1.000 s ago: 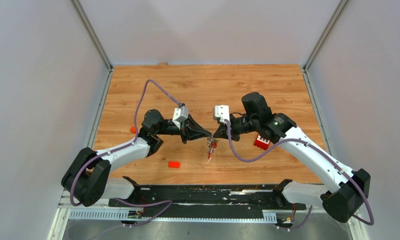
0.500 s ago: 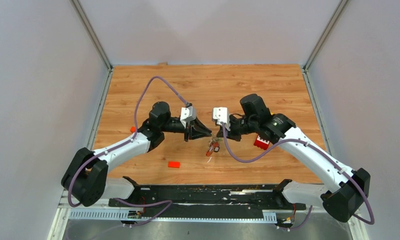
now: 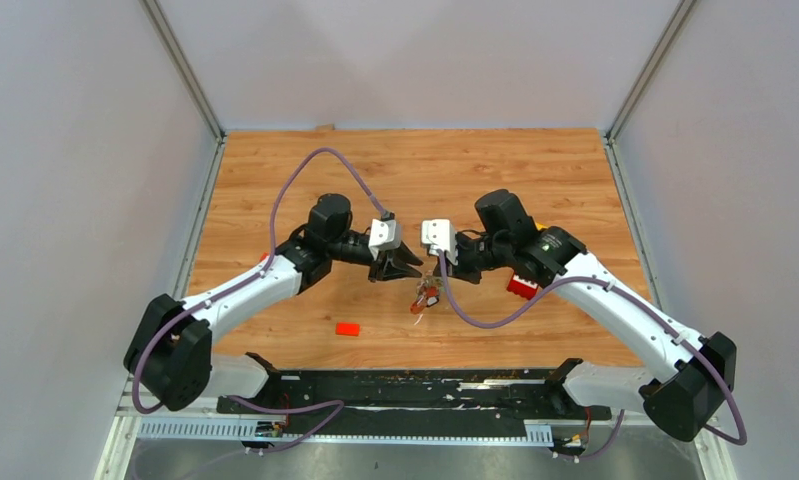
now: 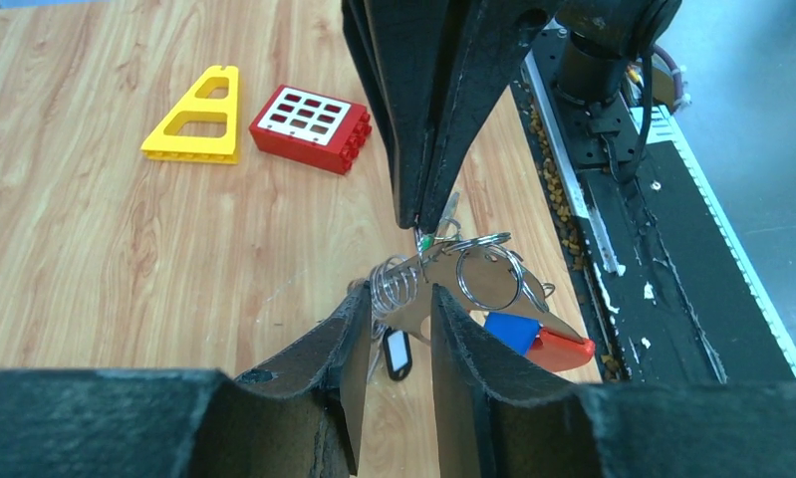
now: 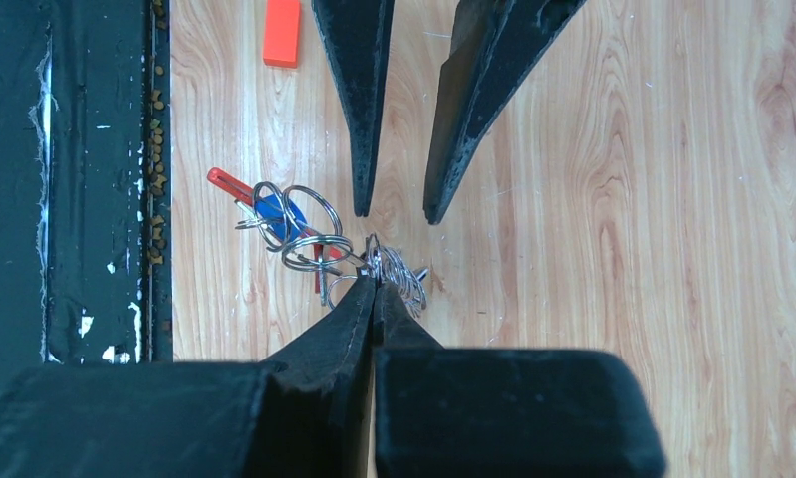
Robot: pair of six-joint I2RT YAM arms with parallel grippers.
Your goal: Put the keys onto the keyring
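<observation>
Keyring point(image 3: 424, 296) clamped in right gripper point(image 5: 375, 284) jaws near bench point(image 3: 275, 170) centre; left gripper point(image 4: 398, 299) jaws spread apart, positioned just left of keyring.

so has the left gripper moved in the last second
Yes. Against the orange block, the left gripper has swung its wrist end rightward in the top view, while its tips stay about where they were, by the key bunch.

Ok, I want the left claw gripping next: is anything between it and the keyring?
Nothing visible. The open left claw faces the keyring directly; only the right claw, shut on it, is close.
</observation>
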